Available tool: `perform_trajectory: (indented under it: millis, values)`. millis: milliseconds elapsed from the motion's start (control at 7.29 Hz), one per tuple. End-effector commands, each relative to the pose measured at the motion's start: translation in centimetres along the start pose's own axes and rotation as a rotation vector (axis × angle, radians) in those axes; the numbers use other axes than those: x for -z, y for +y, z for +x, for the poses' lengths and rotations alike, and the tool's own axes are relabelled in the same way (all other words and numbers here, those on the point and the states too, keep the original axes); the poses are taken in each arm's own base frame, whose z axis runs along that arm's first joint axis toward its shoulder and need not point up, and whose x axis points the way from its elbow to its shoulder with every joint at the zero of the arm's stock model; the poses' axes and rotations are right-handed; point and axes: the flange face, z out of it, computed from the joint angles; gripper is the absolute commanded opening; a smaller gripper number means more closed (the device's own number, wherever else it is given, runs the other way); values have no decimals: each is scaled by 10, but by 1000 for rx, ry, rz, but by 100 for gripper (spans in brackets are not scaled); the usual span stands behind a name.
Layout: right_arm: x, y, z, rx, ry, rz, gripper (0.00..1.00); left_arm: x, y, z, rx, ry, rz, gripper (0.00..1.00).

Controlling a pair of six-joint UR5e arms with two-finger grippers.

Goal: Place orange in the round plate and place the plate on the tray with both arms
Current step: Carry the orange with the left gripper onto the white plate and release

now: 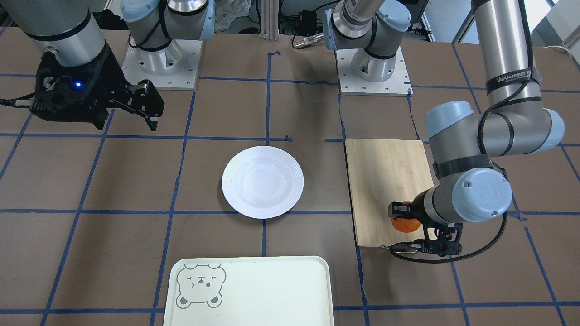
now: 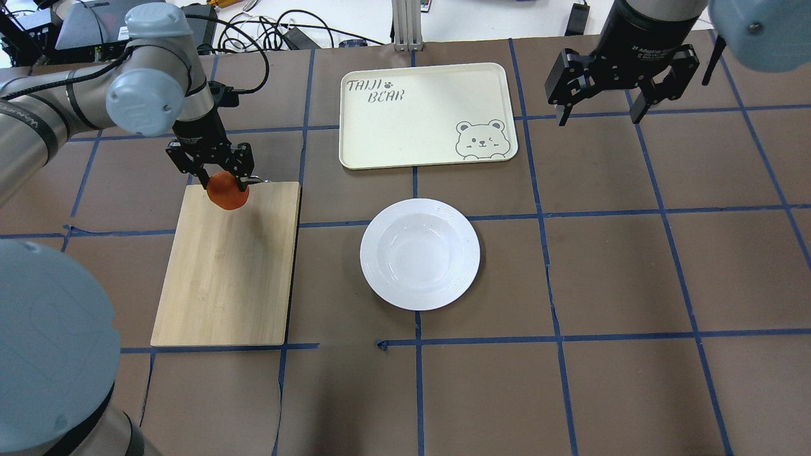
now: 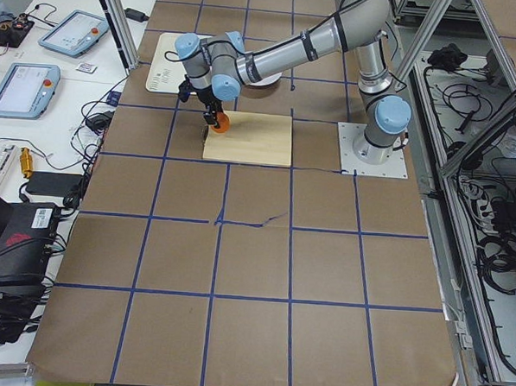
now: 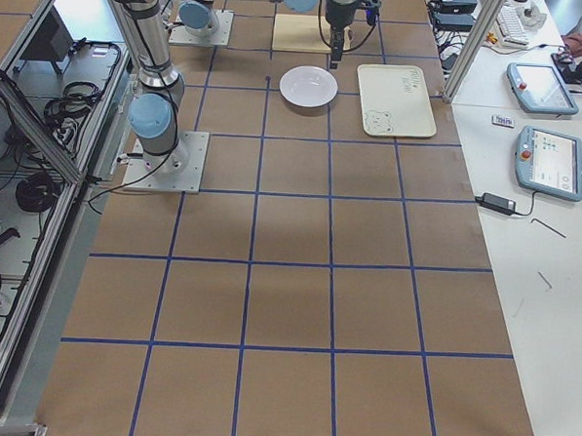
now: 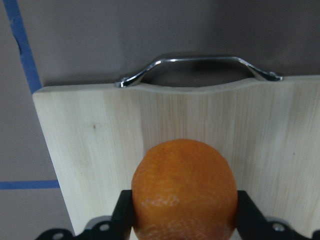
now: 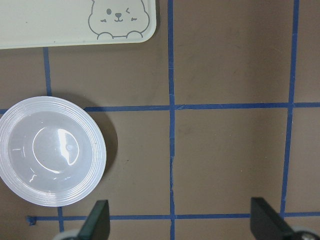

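Observation:
The orange [image 2: 228,192] is pinched between the fingers of my left gripper [image 2: 226,183], over the handle end of a bamboo board [image 2: 228,272]. The left wrist view shows the orange [image 5: 184,192] filling the gap between both black fingers [image 5: 124,212], with the board under it. The white round plate [image 2: 419,253] lies empty at the table's middle. Beyond it lies the cream tray [image 2: 405,126] with a bear drawing. My right gripper [image 2: 595,115] hangs open and empty, high above the table to the right of the tray. Its wrist view looks down on the plate [image 6: 50,157] and a corner of the tray [image 6: 50,25].
The board's metal handle [image 5: 200,65] sticks out past its far edge. Brown paper with blue tape lines covers the table [image 2: 633,285]. Both arm bases [image 1: 158,59] stand at the robot's side. Cables and monitors lie off the table's far edge.

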Motion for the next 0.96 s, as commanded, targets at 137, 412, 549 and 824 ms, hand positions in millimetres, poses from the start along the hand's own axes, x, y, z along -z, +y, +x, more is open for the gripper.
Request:
perform_trajectory:
  millis: [137, 412, 549, 824]
  values:
    - [0, 0, 0, -1, 2, 1, 100, 31, 40, 151, 41, 76, 12, 5]
    - [0, 0, 0, -1, -1, 0, 100, 27, 80, 251, 237, 139, -20, 0]
    - [-1, 0, 1, -2, 2, -2, 100, 10, 91, 291, 285, 147, -50, 0]
    - [-1, 0, 1, -2, 2, -3, 100, -24, 108, 315, 277, 176, -57, 1]
